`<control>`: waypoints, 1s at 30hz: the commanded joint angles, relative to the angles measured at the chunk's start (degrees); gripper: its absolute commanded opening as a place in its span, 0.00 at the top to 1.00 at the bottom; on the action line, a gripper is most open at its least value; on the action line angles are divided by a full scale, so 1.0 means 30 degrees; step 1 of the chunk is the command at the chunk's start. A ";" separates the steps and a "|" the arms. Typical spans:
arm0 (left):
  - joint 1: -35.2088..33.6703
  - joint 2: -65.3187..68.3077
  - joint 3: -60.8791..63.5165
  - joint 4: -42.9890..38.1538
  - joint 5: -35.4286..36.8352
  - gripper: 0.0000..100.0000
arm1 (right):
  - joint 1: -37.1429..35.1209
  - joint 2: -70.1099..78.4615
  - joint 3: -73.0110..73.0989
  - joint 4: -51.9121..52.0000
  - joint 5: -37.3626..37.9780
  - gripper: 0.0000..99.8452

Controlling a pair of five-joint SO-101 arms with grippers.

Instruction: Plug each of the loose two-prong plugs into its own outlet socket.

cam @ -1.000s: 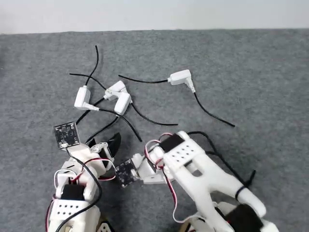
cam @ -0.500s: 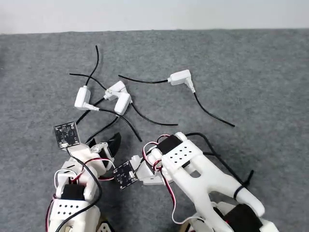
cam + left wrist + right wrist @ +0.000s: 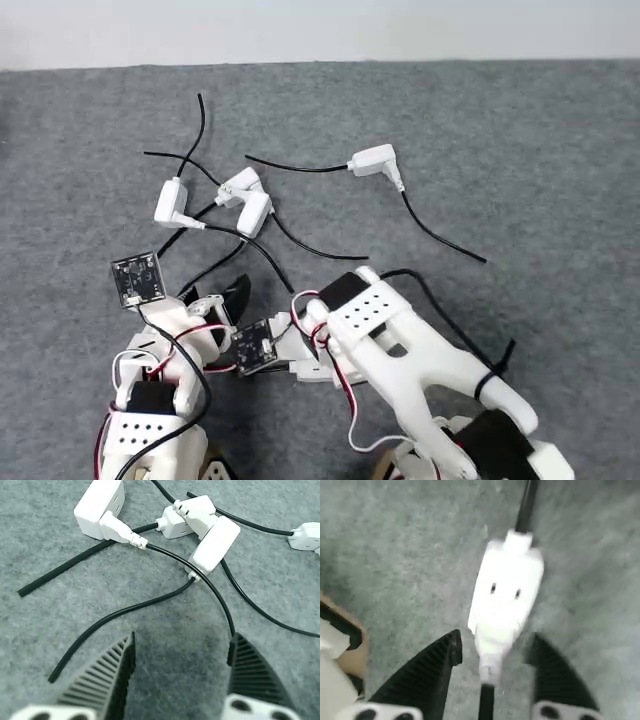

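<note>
Several white plug and socket pieces on black cords lie on the grey mat. One socket block (image 3: 100, 502) has a plug (image 3: 120, 530) pushed into it; it also appears in the high view (image 3: 172, 202). Two more pieces (image 3: 200, 510) (image 3: 215, 542) lie crossed beside it, and another socket block with a plug (image 3: 372, 160) in it lies farther right. My left gripper (image 3: 180, 650) stands open above a bare cord, short of this cluster. My right gripper (image 3: 496, 642) is open, its fingers either side of the lower end of a white piece with two holes (image 3: 507, 602).
In the high view the right arm (image 3: 400, 350) sits low at the front centre, close beside the left arm (image 3: 160, 400), and covers its own gripper. Black cords (image 3: 440, 240) trail across the mat. A brown base corner (image 3: 340, 655) lies beside the right gripper.
The right arm has shifted left and a little forward, bringing its wrist closer to the left arm. The left arm and the plugs on the mat have not moved.
</note>
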 commanded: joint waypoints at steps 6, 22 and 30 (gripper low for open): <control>0.0117 -0.0176 -0.0132 -0.0088 -0.0147 0.72 | -0.0073 -0.2681 -0.3692 0.3267 -0.0322 0.63; 0.0117 -0.0176 -0.0132 -0.0088 -0.0147 0.72 | 0.1597 -1.0183 -0.6359 0.7458 -0.2667 0.63; 0.0029 -0.0176 -0.0103 -0.0088 -0.0147 0.72 | 0.7751 -1.3231 -0.6447 0.5612 -1.0755 0.63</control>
